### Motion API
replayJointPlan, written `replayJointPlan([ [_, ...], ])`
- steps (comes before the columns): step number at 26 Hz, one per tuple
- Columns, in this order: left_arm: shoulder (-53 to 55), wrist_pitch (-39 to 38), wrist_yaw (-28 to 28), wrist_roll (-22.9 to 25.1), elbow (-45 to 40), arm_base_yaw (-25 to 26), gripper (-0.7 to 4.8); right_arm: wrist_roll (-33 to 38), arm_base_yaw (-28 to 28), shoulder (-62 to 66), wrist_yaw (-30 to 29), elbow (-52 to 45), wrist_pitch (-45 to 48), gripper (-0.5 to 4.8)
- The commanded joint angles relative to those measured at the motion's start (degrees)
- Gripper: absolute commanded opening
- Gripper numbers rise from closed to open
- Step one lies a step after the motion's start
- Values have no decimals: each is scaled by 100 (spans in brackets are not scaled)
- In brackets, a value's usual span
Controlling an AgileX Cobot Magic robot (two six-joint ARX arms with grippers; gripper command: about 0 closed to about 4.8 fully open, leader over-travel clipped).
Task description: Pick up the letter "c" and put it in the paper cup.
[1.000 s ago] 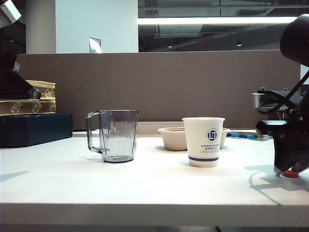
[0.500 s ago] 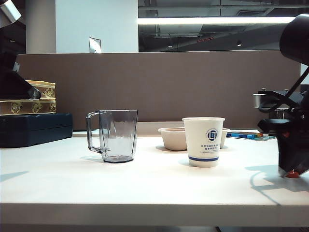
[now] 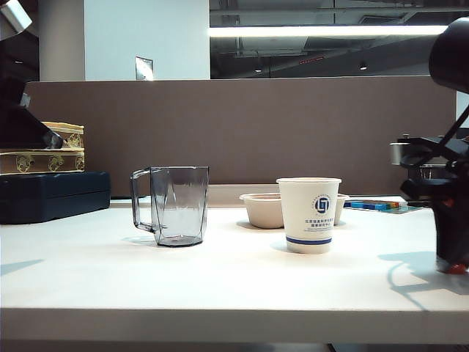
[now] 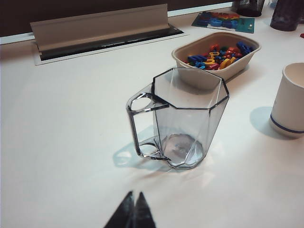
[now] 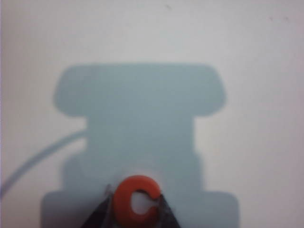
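Right gripper (image 5: 137, 216) down at table (image 3: 220, 279) level, well off to the right of the paper cup (image 3: 308, 215), at the exterior view's right edge. Jaws narrowed, one dark fingertip (image 5: 100, 214) touching each side of the letter "c" (image 5: 136, 200); red-orange piece pinched between them, opening of the C facing the right-hand finger in the wrist view. Cannot tell whether lifted or still on the white surface; arm's shadow directly beneath. Small red speck of the letter "c" (image 3: 456, 269) visible under the black gripper body in the exterior view.

Left gripper (image 4: 133, 211) hovering above the table, well left of the paper cup and on the near side of the clear faceted mug (image 4: 178, 118). Tips pressed together, nothing between them.

Paper cup upright, white, blue logo and blue band near base. Beige bowl (image 4: 216, 59) just behind the cup, filled with coloured plastic letters (image 4: 218, 54). Clear faceted mug upright left of the cup, handle pointing away from it. Dark case (image 3: 51, 194) with gold-trimmed boxes (image 3: 44, 150) stacked on top, far left of the cup.
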Motion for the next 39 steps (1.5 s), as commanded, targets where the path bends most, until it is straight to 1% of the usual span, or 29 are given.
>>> replayJointPlan([
  [1, -13, 76, 42, -4, 31, -2, 3, -11, 0, -157, 13, 0, -175, 103],
  [8, -13, 83, 42, -4, 31, -2, 3, -15, 0, -323, 11, 11, -87, 103],
  [13, -13, 131, 39, -2, 33, -2, 3, -37, 0, -328, -11, 219, -138, 103],
  [17, -13, 240, 39, -2, 33, -2, 3, -63, 0, -328, -11, 546, -219, 103],
  [20, -13, 256, 39, -2, 33, -2, 3, -164, 0, -328, -35, 1043, -511, 104],
  [22, -13, 258, 39, -4, 33, -2, 3, -170, 2, -328, -162, 1250, -638, 104],
  [25, -13, 256, 39, -125, 33, -2, 3, -166, 2, -330, -494, 1593, -748, 104],
  [28, -13, 254, 37, -131, 33, -2, 3, -160, 4, -330, -800, 1930, -848, 104],
  [33, -13, 256, 37, -131, 33, -2, 3, -133, 7, -328, -938, 2409, -1106, 104],
  [39, -13, 256, 39, -131, 33, -2, 3, 4, 9, -328, -1668, 2677, -1202, 104],
])
